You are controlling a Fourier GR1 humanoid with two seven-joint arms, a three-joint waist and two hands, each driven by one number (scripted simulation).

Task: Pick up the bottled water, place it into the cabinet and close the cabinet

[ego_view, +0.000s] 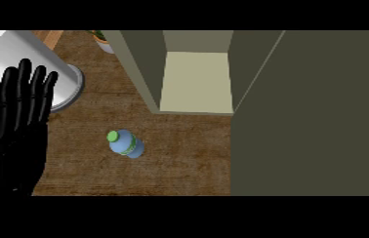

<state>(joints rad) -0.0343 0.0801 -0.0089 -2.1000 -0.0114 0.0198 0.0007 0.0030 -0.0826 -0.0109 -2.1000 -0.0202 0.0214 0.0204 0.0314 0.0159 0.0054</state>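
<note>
A blue water bottle (126, 144) with a green cap stands upright on the brown counter (180, 154), in front of the cabinet. The olive cabinet (194, 81) stands open, showing a pale inner floor. Its door (302, 115) swings out toward me and fills the right side of the view. My left hand (25, 105) rests at the left edge, fingers straight and pointing up, well left of the bottle and holding nothing. My right hand does not show.
A large silver round vessel (54, 71) sits at the back left, partly behind my left hand. A small potted plant (103, 39) peeks in at the back, left of the cabinet.
</note>
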